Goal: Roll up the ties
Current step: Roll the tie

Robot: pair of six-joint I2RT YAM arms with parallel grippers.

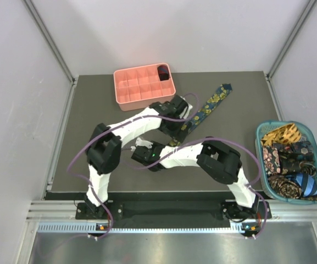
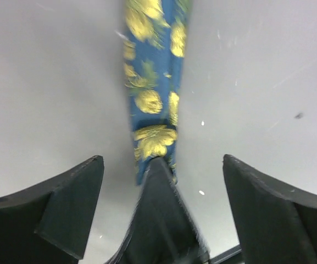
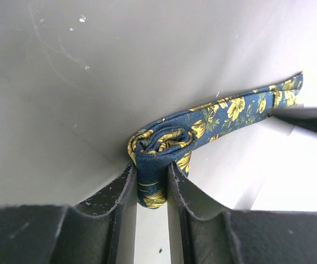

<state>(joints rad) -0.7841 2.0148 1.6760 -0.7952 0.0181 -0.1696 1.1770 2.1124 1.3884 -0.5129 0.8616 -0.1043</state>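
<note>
A navy tie with yellow flowers [image 1: 213, 102] lies slantwise on the dark mat, its wide tip toward the far right. Its near end is wound into a small coil [image 3: 161, 140], and my right gripper [image 3: 151, 168] is shut on that coil, one finger on each side. The rest of the tie [image 3: 240, 107] trails off to the upper right. My left gripper [image 2: 162, 158] hovers open over the tie [image 2: 150, 71], fingers wide on either side, touching nothing. A dark blurred shape [image 2: 161, 220] between them hides the tie's near end. From above, the left gripper [image 1: 178, 122] sits just beyond the right gripper [image 1: 170, 144].
A salmon-pink grid tray [image 1: 126, 94] stands at the back of the mat, with a dark coil [image 1: 162, 71] in its far right compartment. A teal basket [image 1: 268, 127] with several loose ties [image 1: 290, 159] sits off the mat's right edge.
</note>
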